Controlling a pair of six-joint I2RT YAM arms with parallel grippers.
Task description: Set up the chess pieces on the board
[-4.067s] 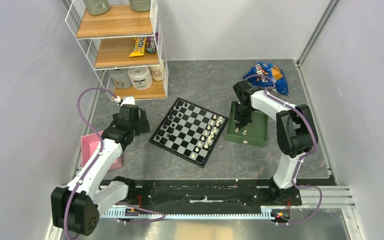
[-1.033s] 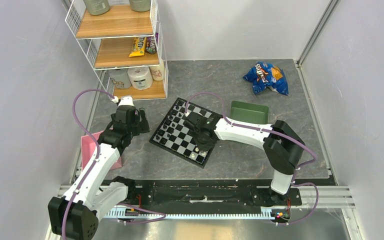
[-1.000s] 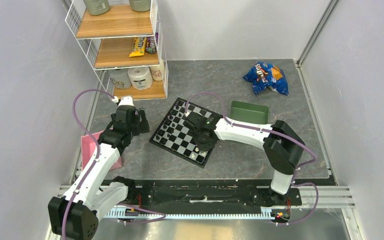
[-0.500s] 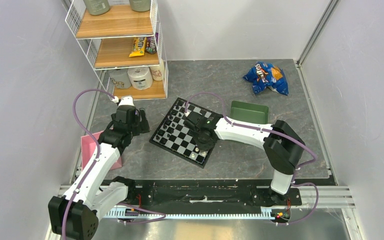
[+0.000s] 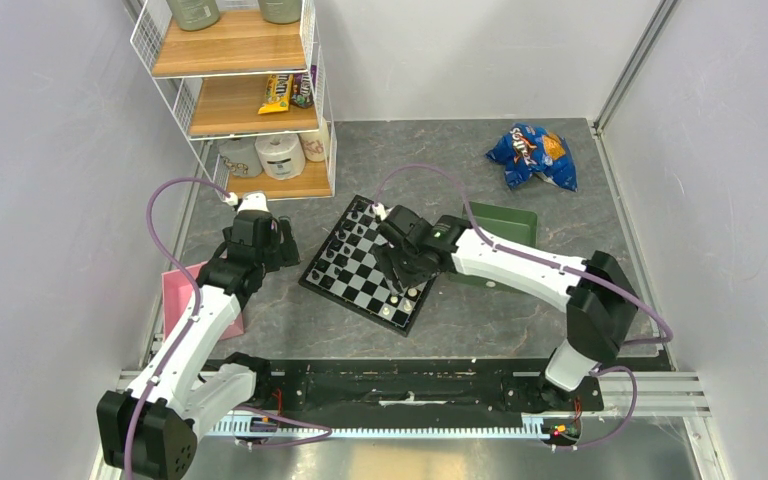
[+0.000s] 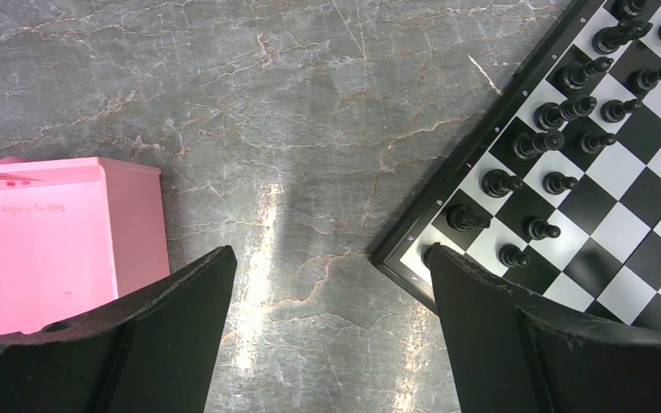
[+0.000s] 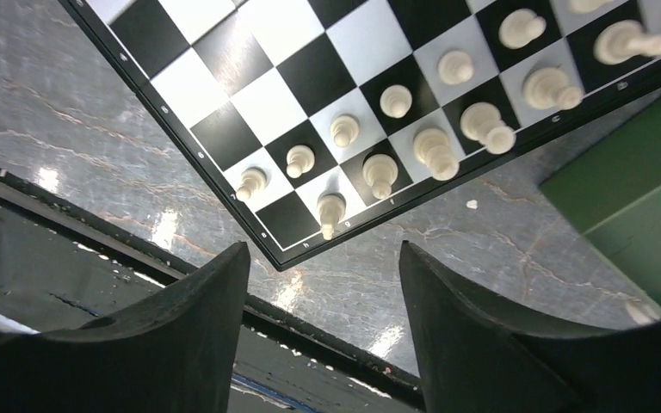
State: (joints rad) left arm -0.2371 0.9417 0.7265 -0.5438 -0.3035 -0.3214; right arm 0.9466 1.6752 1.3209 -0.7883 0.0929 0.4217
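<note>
board: the board (image 5: 352, 272) sits mid-way across the desk (image 5: 410, 160), turned so it reads as a diamond in the top view, with corners at roughly 12, 3, 6 and 9 o'clock. It's square, so no real long axis, but the ranks of pieces run about 1 to 7 o'clock.
cream side: the chess pieces (image 7: 435, 151) stand in two ranks along the board's 4 o'clock edge, with the corner square near 6 o'clock still empty. They're all standing on their bases, tops up, as far as I can tell.
black side: black pieces (image 6: 559, 112) line the opposite edge at 10 o'clock, also upright.
right jaws: spread wide, pinching nothing. The fingers (image 7: 181, 344) are above the cream end near the 6 o'clock corner. The wrist view looks down between them at that corner and the desk just past it.
left jaws: also spread, nothing between them. They hang over bare desk just off the board's 9 o'clock corner, not touching it.
edges: green tray (image 5: 508, 222) is just beside the 3 o'clock corner, partly under the right arm (image 5: 520, 262). Pink box (image 5: 174, 297) sits at 9 o'clock by the desk's left edge, with a strip of bare desk between it and the board.
open room: the board's middle ranks are open squares. Shelf rack (image 5: 240, 95) at 11 o'clock and chip bag (image 5: 532, 155) at 1 o'clock are both well apart from the board.
</note>
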